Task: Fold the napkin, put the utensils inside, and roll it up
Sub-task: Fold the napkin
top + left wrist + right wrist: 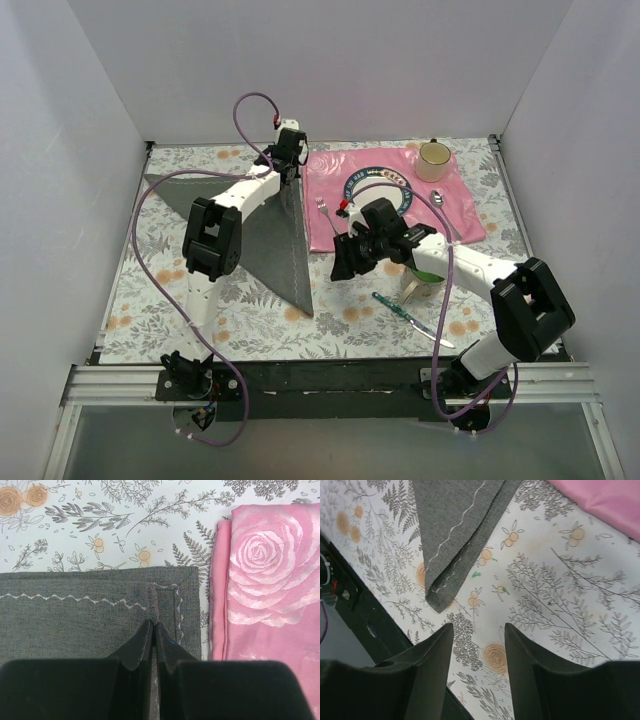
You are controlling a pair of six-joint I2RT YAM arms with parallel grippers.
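Note:
The dark grey napkin (255,225) lies folded into a triangle left of centre, its tip pointing at the near edge. My left gripper (290,172) is at the napkin's far right corner, shut on a pinched ridge of cloth (155,605). Over bare tablecloth just right of the napkin's tip (445,587), my right gripper (343,268) stands open and holds nothing. A fork (325,212) and a spoon (440,198) lie on the pink mat. A green-handled knife (405,313) lies on the table by the right arm.
The pink placemat (465,215) at the back right carries a dark-rimmed plate (362,180) and a beige cup (433,160). A green and white cup (428,280) sits partly under the right arm. White walls enclose three sides.

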